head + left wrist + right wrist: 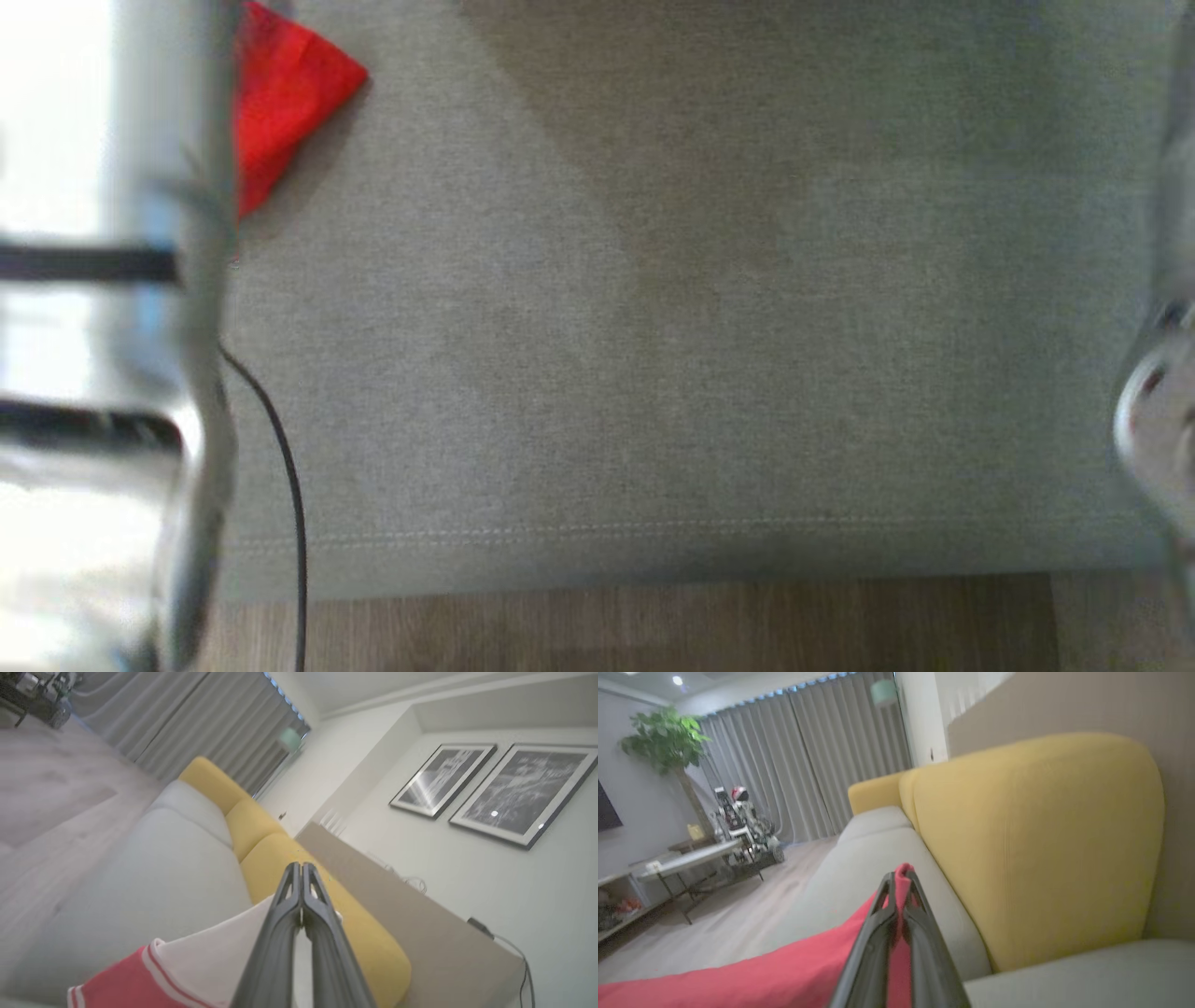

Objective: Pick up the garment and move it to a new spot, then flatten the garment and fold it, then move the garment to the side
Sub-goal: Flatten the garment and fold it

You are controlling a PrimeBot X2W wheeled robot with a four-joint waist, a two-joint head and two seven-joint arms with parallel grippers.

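**A:** Left fingers (301,870) are pressed tight together, and pale cloth from the garment (196,956) is pinched between them, bulging out on either side.

**B:** Lower in that wrist view there's its red band with the white stripes. And the right side?

**A:** Right fingers (900,879) are clamped as well. A red fold pokes up between the tips, and the rest of the fabric trails off toward the lower left of that view.

**B:** So both ends are gripped. Where does it sit?

**A:** Over the grey sofa seat (700,327). From the head camera a red corner shows at the upper left, beside the blurred pale left arm (168,280). Whether it touches the cushion, I can't tell.

**B:** Yellow back cushions (1031,849) run behind, wooden floor (653,625) lies along the seat's front edge, and a thin black cable (289,485) curves down by that arm.
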